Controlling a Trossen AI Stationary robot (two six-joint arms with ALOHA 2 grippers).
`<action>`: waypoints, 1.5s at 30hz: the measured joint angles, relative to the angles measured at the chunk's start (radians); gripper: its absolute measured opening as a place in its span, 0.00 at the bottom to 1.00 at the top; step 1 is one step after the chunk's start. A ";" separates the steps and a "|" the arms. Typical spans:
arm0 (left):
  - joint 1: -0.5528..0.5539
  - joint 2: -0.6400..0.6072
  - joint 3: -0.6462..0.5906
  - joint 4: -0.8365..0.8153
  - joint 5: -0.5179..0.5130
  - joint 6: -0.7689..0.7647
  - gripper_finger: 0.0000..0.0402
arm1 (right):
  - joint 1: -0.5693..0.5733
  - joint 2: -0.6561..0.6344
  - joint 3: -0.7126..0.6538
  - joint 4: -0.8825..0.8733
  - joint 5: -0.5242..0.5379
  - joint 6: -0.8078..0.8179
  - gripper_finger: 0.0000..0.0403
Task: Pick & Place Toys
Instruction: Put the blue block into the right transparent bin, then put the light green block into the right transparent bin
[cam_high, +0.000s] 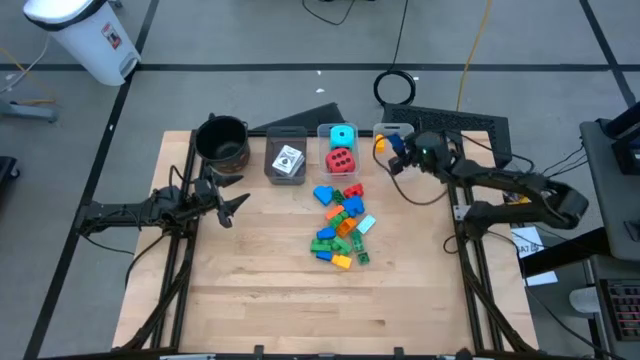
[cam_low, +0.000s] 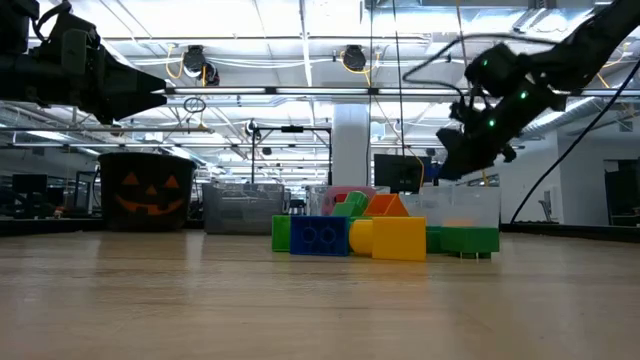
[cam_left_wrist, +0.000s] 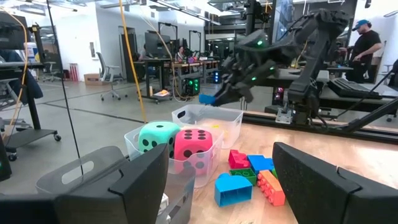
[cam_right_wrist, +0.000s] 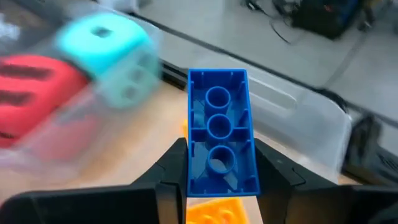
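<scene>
My right gripper (cam_high: 398, 152) is shut on a blue brick (cam_right_wrist: 219, 130) above the rightmost clear bin (cam_high: 392, 131), where an orange brick (cam_right_wrist: 211, 211) lies. The brick and gripper also show in the left wrist view (cam_left_wrist: 207, 98). A pile of blue, green, orange, yellow and red bricks (cam_high: 342, 225) rests on the table's middle. A cyan cube (cam_high: 342, 136) and a red dotted cube (cam_high: 340, 160) sit in the middle clear bin. A white card (cam_high: 289, 160) lies in the grey bin. My left gripper (cam_high: 232, 203) is open and empty, left of the pile. My right gripper pinches the blue brick by its two long sides (cam_right_wrist: 191, 168) between its two fingers, at one end of the brick. The fingers hold only the near end of the brick, whose hollow underside faces the wrist camera. The brick is lifted clear above the bin.
A black round pot (cam_high: 222, 140) stands at the far left of the table, beside the grey bin (cam_high: 285, 160). The three bins stand in a row along the far edge. Bare wood (cam_high: 300, 300) lies on the near side of the pile.
</scene>
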 joint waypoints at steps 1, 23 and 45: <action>0.000 0.000 0.000 0.000 0.000 0.000 0.73 | -0.022 0.018 0.000 0.002 0.000 -0.003 0.25; 0.000 0.000 0.000 0.000 0.000 0.000 0.73 | -0.030 0.092 0.000 0.146 0.004 -0.117 0.63; 0.000 0.000 0.000 0.000 0.000 0.000 0.73 | 0.565 0.186 0.053 -0.140 -0.336 -0.228 0.56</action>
